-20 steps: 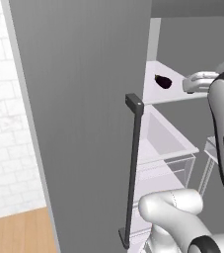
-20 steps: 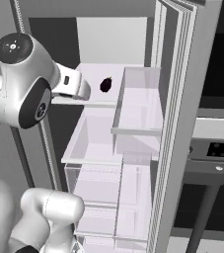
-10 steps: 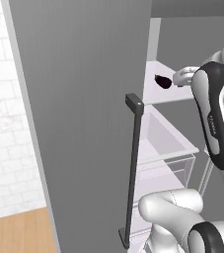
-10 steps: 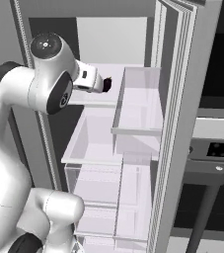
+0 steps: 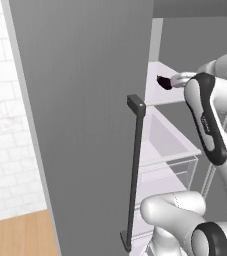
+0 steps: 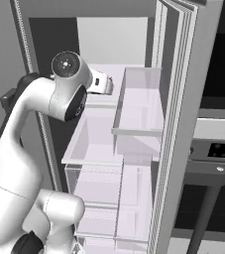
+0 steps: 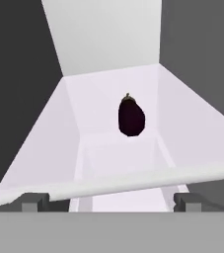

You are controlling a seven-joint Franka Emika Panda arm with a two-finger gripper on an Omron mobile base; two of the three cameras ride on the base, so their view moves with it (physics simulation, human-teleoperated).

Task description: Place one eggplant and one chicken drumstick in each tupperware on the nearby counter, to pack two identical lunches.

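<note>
One eggplant (image 7: 131, 117), small, glossy and dark purple, lies on the upper fridge shelf (image 7: 98, 99). The left base view shows the eggplant (image 5: 163, 82) just ahead of my white hand. My gripper (image 7: 111, 201) is open, its two tips wide apart at the shelf's front lip. It stands short of the eggplant, pointing at it, with nothing between the fingers. In the right base view my arm (image 6: 67, 92) hides the eggplant. A corner of the wooden floor (image 5: 15, 235) shows at lower left. The chicken drumsticks and tupperwares are out of view.
The grey fridge door (image 5: 85, 125) with its dark bar handle (image 5: 133, 170) stands open on the left. The other door, with clear bins (image 6: 139, 104), is open on the right. Clear drawers (image 6: 99, 193) sit under the shelves. An oven front (image 6: 218, 149) lies further right.
My arm has swung over and the hand has reached further into the fridge, closing in on the eggplant. The eggplant has not moved and the gripper has stayed open.
</note>
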